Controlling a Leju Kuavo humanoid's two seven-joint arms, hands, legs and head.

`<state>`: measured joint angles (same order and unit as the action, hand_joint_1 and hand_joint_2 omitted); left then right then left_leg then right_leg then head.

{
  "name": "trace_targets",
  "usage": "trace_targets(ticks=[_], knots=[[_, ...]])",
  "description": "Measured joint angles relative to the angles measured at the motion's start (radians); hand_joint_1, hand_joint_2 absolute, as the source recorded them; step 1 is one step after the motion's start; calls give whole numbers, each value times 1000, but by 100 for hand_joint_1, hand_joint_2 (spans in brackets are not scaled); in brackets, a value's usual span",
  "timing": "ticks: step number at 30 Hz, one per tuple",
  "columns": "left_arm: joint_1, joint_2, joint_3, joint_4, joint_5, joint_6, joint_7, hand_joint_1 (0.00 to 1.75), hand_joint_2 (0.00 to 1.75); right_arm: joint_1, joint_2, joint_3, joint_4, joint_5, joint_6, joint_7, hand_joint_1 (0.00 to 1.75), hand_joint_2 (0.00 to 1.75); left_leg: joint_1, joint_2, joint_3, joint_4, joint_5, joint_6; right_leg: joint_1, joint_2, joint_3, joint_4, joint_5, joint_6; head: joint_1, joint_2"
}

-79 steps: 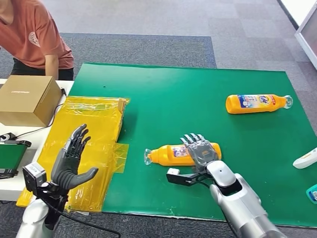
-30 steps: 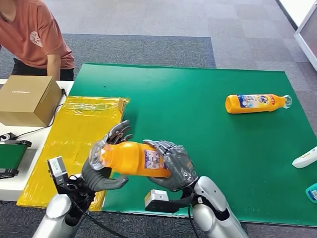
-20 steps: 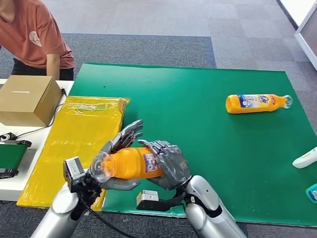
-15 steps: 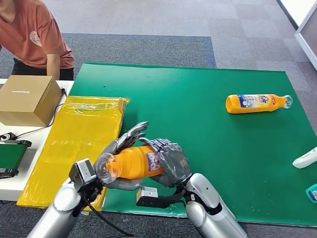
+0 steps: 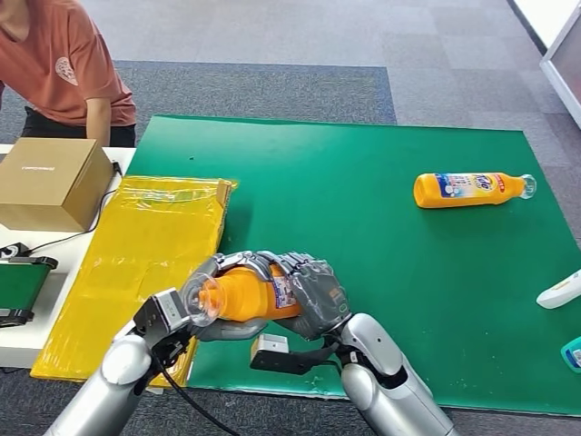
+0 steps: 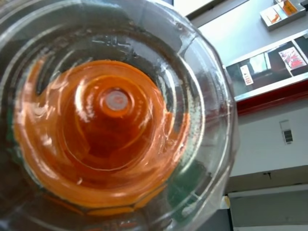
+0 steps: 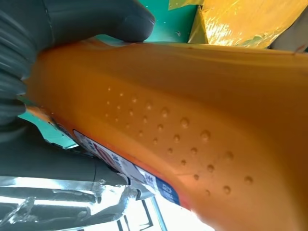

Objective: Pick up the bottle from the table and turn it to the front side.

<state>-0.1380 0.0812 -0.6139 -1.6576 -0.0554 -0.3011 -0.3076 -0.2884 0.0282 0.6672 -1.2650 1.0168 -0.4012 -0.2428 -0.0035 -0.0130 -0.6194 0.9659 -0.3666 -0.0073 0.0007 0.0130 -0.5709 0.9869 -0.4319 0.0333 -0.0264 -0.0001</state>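
Note:
In the head view an orange bottle (image 5: 255,292) with a clear cap (image 5: 199,298) hangs level above the front edge of the green mat (image 5: 356,173), cap pointing left. My right hand (image 5: 317,295) grips its thick end, the label showing between the fingers. My left hand (image 5: 230,272) wraps the neck end, fingers curled over the top and thumb underneath. The left wrist view looks straight at the clear cap (image 6: 116,120). In the right wrist view the dimpled orange body (image 7: 188,125) lies under my thumb (image 7: 98,19). A second orange bottle (image 5: 469,189) lies on the mat at the far right.
A yellow plastic bag (image 5: 147,245) lies on the mat's left side, with a cardboard box (image 5: 51,182) on the white table beyond it. A person in an orange shirt (image 5: 58,68) sits at the far left. A white object (image 5: 558,292) and a teal item (image 5: 572,354) lie at the right edge.
My right hand lifted the bottle off the mat and carried it left. My left hand came up beside the neck end, and its spread fingers have now closed over the bottle.

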Motion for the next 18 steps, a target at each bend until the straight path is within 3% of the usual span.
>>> trace_targets(ticks=[3, 6, 11, 14, 16, 18], knots=[[3, -1, 0, 0, -8, 12, 3, 175, 175, 0, 0, -4, 1, -12, 9, 10, 0, 175, 0, 0, 0, 0, 0, 0, 0, 0, 0, 0, 0, 0, 0, 0], [12, -3, 0, -1, -45, 45, 5, 175, 175, 4, 0, -20, 3, -104, 64, 20, 0, 175, 0, 0, 0, 0, 0, 0, 0, 0, 0, 0, 0, 0, 0, 0], [41, -12, 8, -20, -98, 107, -9, 175, 175, 31, 9, -133, 3, -464, 189, -6, 0, 175, 0, 0, -1, 0, 0, 0, 0, 0, 0, 0, 0, 0, 0, 0], [53, -25, 28, -37, -109, 149, -24, 175, 175, 51, 17, -229, 0, -631, 218, -32, 0, 175, 0, 0, -1, 0, 0, 0, 0, 0, 0, 0, 0, 0, 0, 0], [71, -27, 46, -45, -193, 226, -13, 175, 175, 59, 18, -302, -14, -702, 221, -46, 0, 175, -1, 0, -1, 0, 0, 0, -1, 0, 0, 0, 0, 0, 0, 0], [97, -25, 59, -47, -428, 397, 36, 175, 175, 67, 18, -379, -46, -735, 219, -53, 0, 175, -1, 0, -1, 0, 0, 0, -1, 0, -1, 0, 0, 0, 0, 0]])
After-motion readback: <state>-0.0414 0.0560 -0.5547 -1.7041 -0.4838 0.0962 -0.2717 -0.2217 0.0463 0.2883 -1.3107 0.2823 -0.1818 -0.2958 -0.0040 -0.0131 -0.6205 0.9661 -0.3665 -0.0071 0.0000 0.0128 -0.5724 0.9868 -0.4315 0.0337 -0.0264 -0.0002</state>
